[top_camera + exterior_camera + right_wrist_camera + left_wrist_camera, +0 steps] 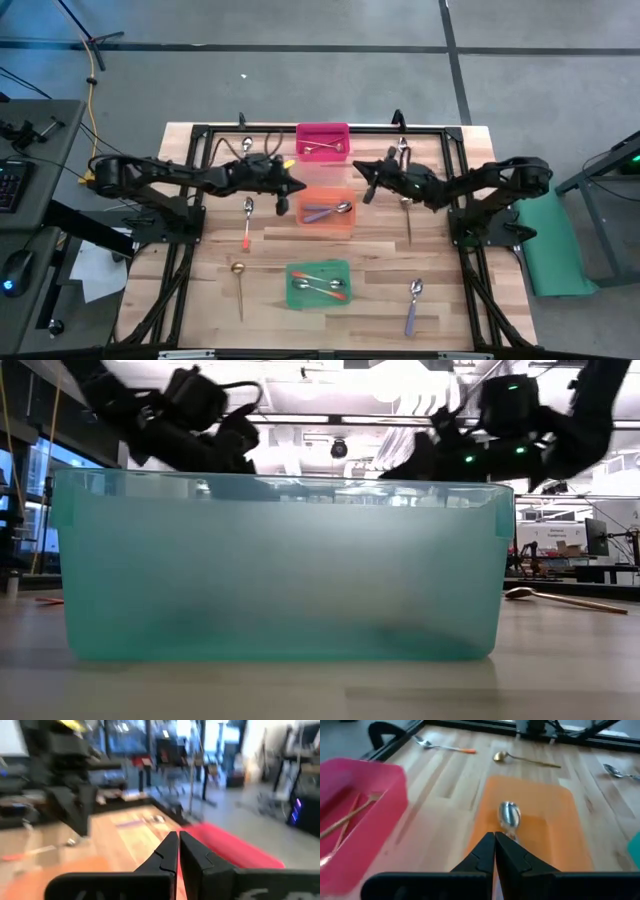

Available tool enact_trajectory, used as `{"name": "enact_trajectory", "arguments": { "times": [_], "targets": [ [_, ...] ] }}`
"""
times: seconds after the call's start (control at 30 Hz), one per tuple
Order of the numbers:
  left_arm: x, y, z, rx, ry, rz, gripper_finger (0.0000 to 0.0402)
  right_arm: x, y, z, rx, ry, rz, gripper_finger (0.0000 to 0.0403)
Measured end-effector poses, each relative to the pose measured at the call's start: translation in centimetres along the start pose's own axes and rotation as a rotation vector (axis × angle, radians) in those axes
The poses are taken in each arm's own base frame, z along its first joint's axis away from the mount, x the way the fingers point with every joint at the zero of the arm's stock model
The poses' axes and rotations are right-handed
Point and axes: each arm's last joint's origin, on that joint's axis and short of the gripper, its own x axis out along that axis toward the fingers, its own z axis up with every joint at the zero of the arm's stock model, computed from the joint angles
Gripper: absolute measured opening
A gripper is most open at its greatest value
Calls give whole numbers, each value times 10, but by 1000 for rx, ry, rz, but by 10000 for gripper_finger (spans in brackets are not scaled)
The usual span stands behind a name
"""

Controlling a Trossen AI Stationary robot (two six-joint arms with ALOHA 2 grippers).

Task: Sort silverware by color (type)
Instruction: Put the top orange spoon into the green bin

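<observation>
Three bins stand in a row down the table's middle. The pink bin [322,140] holds gold spoons, the orange bin [325,208] purple-handled spoons [332,210], and the green bin [318,283] orange-red-handled ones. My left gripper [298,187] [494,840] hovers shut over the orange bin's far left corner. A spoon [509,815] lies in that bin just past its fingertips. My right gripper [360,167] [177,840] is shut with nothing in it, above the table right of the pink and orange bins. Loose spoons lie on the wood: an orange-red-handled one [247,222], a gold one [239,285] and a purple-handled one [414,305].
More loose spoons lie at the far left [247,146], the far right [404,152] and right of the orange bin [408,215]. A black frame [200,135] borders the table. In the low view the green bin [280,570] fills most of the picture.
</observation>
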Motion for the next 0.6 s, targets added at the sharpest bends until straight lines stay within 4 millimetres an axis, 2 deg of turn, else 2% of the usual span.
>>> {"name": "enact_trajectory", "arguments": {
  "times": [0.2,0.37,0.47,0.6],
  "targets": [
    [-17,13,-29,-43,-73,16,1,21,-23,7,27,251,-86,0],
    [-26,24,-41,-56,-131,5,1,34,-49,26,70,515,-180,0],
    [-30,32,-45,-65,-151,32,0,34,-69,36,118,693,-280,0],
    [-36,41,-51,-79,-159,74,0,28,-92,42,148,846,-389,0]
  ]
}}
